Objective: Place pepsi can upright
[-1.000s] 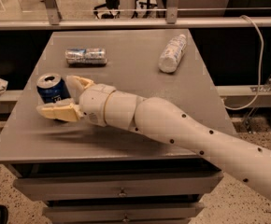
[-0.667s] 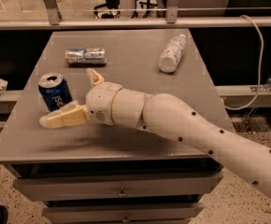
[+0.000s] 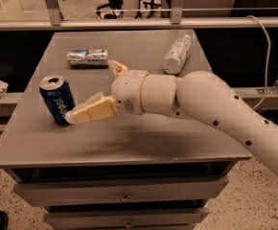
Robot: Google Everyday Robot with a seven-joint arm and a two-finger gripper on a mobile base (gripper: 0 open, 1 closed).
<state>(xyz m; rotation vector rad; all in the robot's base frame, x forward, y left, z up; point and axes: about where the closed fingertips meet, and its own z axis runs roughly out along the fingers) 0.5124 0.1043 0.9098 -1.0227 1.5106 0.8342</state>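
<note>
— Standing on its base, is it, the pepsi can (image 3: 57,99)?

— Yes. It sits near the left edge of the grey desk (image 3: 129,145), silver top up with the opening showing and white lettering running down its dark blue side. It seems to lean a touch to the left, though I can't say for certain.

— And your pincer (image 3: 91,91)?

— Just to the right of the can, low over the desk, spread wide and holding nothing. My cream finger (image 3: 93,111) reaches left toward the can. Its tip is at the can's lower right side, either touching or just beside it; I can't tell which. My other finger (image 3: 117,68) points away toward the far side of the desk. The can is not between the two.

— What else is on the desk?

— A silvery can (image 3: 87,57) lies on its side behind the pepsi can, apart from it and near my far finger. A clear plastic bottle (image 3: 176,55) also lies on its side, toward the far right corner, beyond my wrist. My white arm (image 3: 215,104) comes in from the right and crosses over the desk's right half.

— And below?

— Drawers (image 3: 124,193) in the front of the desk, each with a small handle.
</note>
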